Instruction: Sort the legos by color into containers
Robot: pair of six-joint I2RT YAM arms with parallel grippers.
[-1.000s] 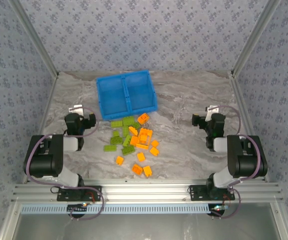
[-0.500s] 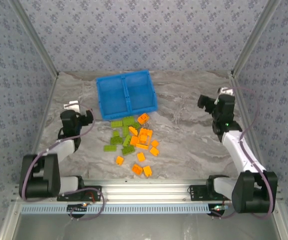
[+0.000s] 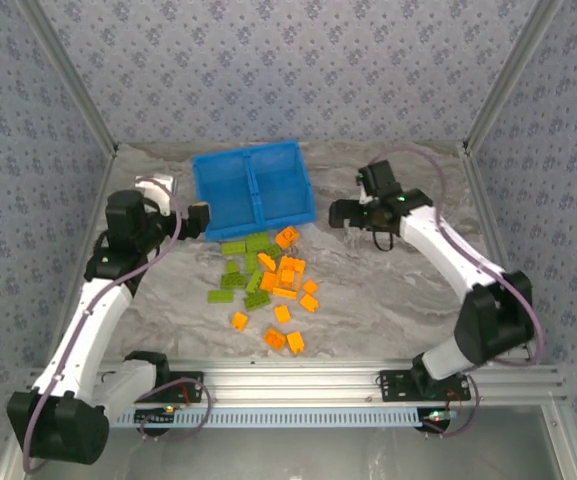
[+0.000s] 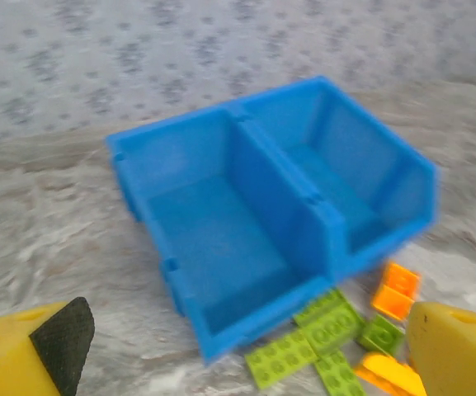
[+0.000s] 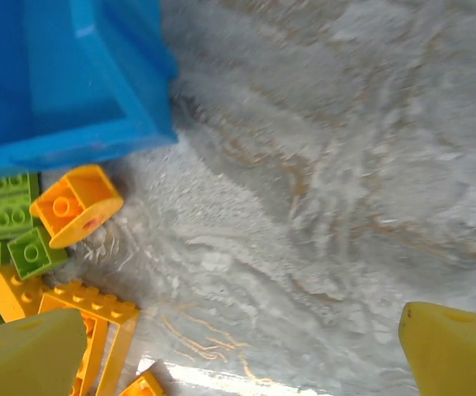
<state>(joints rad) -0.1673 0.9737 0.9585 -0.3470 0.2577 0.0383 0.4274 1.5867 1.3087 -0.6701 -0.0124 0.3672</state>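
Grey marbled bench [image 3: 388, 290], papered walls all round. Over on one side the left pincer [image 3: 196, 216] hovers just beside the blue bin [image 3: 255, 185], fingers spread wide. The right pincer [image 3: 340, 212] is spread too, near the bin's other corner. The legos [image 3: 273, 280], orange and green, lie heaped on the bench by the bin's near wall.

left arm [image 3: 94, 300] extended, jaws apart | right arm [image 3: 446, 253] extended, jaws apart
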